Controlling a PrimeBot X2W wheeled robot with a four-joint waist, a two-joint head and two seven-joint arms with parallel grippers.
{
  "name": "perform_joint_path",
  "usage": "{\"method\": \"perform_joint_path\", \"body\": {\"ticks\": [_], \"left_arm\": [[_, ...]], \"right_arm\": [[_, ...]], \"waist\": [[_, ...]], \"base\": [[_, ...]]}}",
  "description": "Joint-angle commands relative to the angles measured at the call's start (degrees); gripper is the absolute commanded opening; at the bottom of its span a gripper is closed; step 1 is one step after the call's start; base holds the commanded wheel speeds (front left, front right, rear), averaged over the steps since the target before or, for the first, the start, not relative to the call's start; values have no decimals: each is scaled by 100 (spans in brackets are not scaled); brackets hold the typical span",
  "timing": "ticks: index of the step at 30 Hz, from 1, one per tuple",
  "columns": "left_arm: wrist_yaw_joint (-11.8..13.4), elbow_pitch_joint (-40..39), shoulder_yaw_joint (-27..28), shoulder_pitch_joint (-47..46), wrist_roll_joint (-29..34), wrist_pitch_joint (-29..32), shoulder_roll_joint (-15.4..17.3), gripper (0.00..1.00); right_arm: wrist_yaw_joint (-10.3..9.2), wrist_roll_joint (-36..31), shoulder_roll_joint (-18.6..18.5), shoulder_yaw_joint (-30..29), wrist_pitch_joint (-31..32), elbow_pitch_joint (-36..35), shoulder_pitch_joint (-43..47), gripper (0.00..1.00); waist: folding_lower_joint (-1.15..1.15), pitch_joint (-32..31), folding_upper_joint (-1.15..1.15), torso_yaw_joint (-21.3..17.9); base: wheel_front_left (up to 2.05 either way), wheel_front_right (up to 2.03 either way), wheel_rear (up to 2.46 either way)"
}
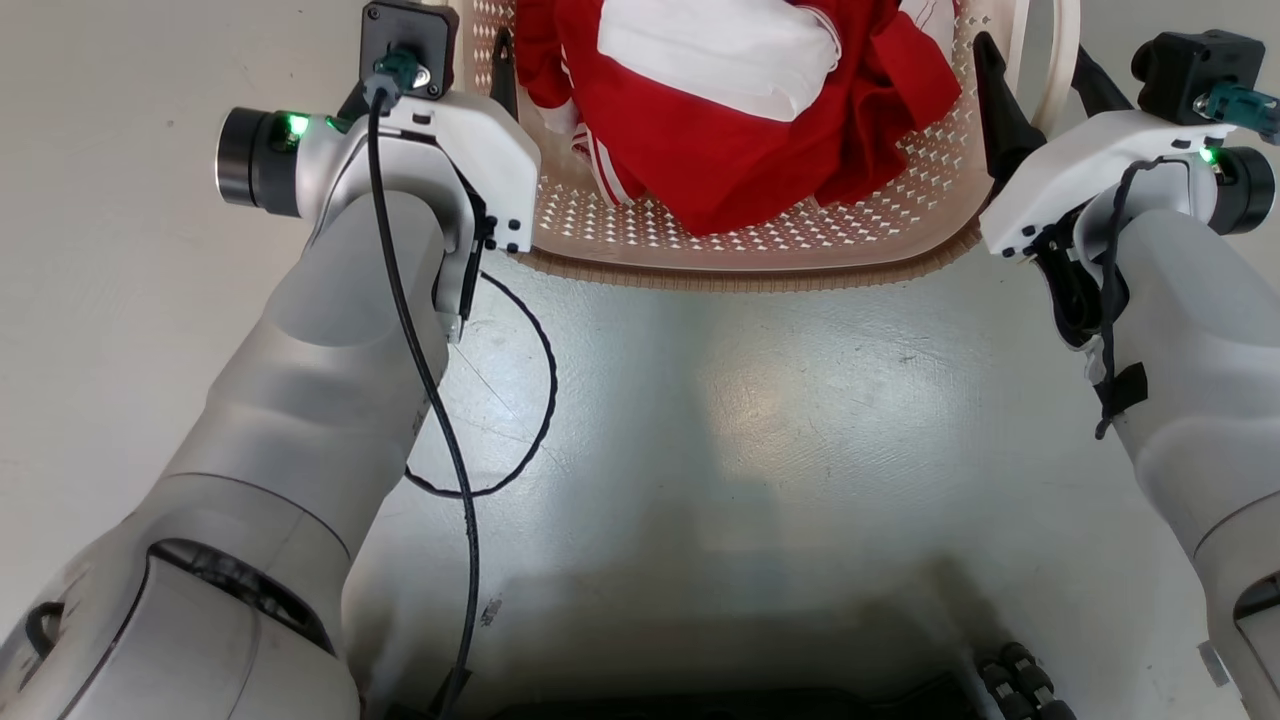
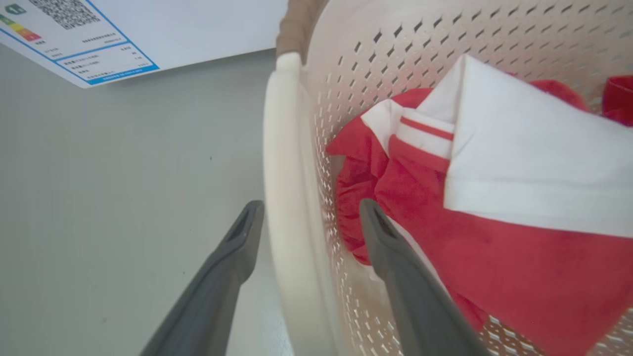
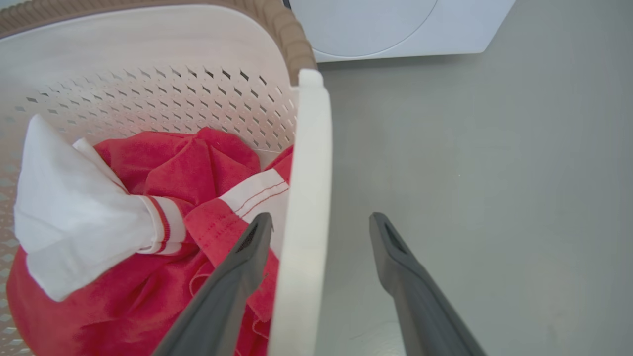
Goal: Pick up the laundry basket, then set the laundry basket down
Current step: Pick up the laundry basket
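The laundry basket (image 1: 760, 255) holds red and white clothes (image 1: 740, 110). The left gripper (image 1: 478, 50) sits at its left side; the right gripper's (image 1: 1035, 55) parted fingers (image 1: 1000, 115) straddle its right handle (image 1: 1063, 60).

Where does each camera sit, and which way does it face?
Head view: on the head, facing down at the cream-white perforated plastic laundry basket; both pale forearms show.
Left wrist view: on that wrist, along the dark left fingers straddling a white loop handle.
Right wrist view: likewise, right fingers around the other handle.
All share the red-and-white clothes.
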Motion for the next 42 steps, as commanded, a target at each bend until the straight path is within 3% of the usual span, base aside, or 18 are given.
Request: {"method": "perform_joint_path", "body": {"ticks": [1, 12, 13, 14, 15, 16, 28, 42], "left_arm": [[10, -22, 13, -64, -67, -1, 118, 100], [45, 32, -401, -200, -384, -16, 118, 100], [51, 30, -438, -216, -399, -23, 118, 100], [56, 30, -475, -230, -411, -29, 118, 82], [55, 30, -512, -240, -427, -33, 118, 21], [55, 21, -540, -254, -446, -42, 118, 0], [84, 10, -894, -183, -728, -89, 118, 0], [-13, -27, -1231, 473, -1373, 122, 118, 0]], "right_arm": [[34, 76, 80, 99, -62, 4, 161, 100], [34, 488, 131, 461, -62, 100, 56, 100], [34, 520, 129, 489, -62, 98, 44, 53], [34, 550, 126, 515, -62, 96, 36, 39], [34, 589, 130, 541, -62, 98, 32, 0], [34, 630, 139, 575, -62, 108, 28, 0], [34, 1124, 270, 1014, -52, 247, 77, 0], [34, 1326, 427, 1457, 406, 597, 258, 0]], "waist": [[0, 2, 0, -2], [0, 16, 0, -16], [0, 17, 0, -17], [0, 18, 0, -19], [0, 20, 0, -21], [0, 24, 0, -25], [0, -144, 0, -64], [0, -1038, 0, -11]], "base": [[0, 0, 0], [0, 0, 0], [0, 0, 0], [0, 0, 0], [0, 0, 0], [0, 0, 0], [0, 0, 0], [0, 0, 0]]}}
